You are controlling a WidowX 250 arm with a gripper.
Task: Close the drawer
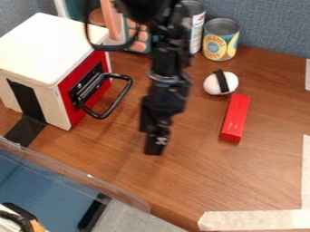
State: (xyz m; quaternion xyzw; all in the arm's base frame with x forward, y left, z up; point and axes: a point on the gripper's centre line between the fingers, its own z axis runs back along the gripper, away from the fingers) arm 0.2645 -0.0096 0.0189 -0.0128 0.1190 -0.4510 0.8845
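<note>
Since the red drawer front [74,115] sits flush or nearly flush with the white box [45,47] at left, any remaining travel looks small. Gripper [156,147] hangs to the right of the black handle [118,99], apart from it; cannot tell whether open or closed. Suggested method: align with the handle's middle, press gently straight toward the box, avoid twisting or snagging the loop, and stop once the front seats, lest the box skid.
</note>
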